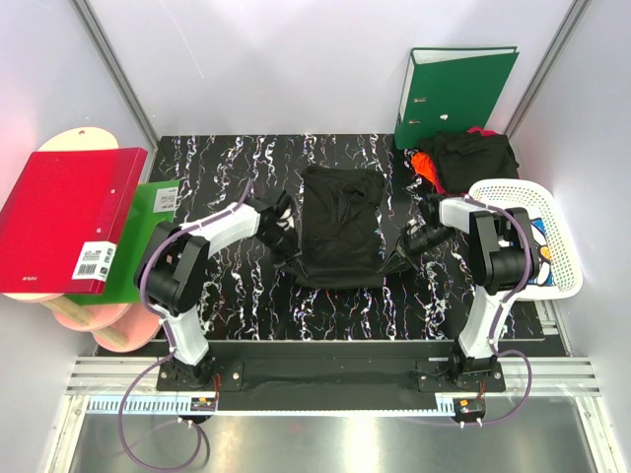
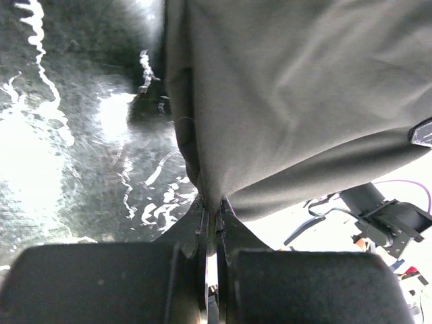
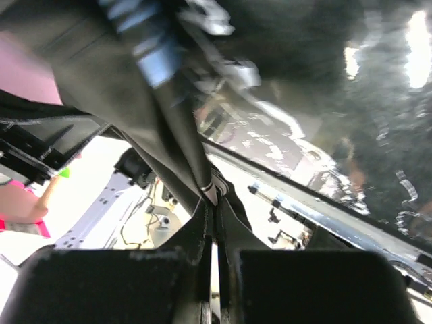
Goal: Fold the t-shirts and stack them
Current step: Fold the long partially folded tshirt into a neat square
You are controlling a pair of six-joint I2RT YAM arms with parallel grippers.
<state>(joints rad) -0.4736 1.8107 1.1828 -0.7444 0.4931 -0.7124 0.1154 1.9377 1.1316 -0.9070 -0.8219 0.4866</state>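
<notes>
Black cloth is lying in the middle of the dark marbled table [image 1: 217,172]: a shirt [image 1: 340,227], folded long and narrow, running from back to front. The left gripper [image 1: 286,239] is pinching the shirt's left edge near the front, its fingers pressed together on a fold of fabric. In the wrist view that cloth is rising away from the tabletop. The right gripper [image 1: 407,246] is nipping a thin ridge of cloth at the right edge in the same way.

Bare marbled surface is showing to the left of the shirt and along the front edge. At the back right, a pile of dark shirts [image 1: 478,158] is sitting with an orange-red one [image 1: 422,166] poking out on its left. A green binder [image 1: 454,94] is leaning on the wall behind the pile. A white basket [image 1: 508,185] is crowding the right arm, overhanging the table's right edge. A red binder [image 1: 64,217] is lying beyond the left edge.
</notes>
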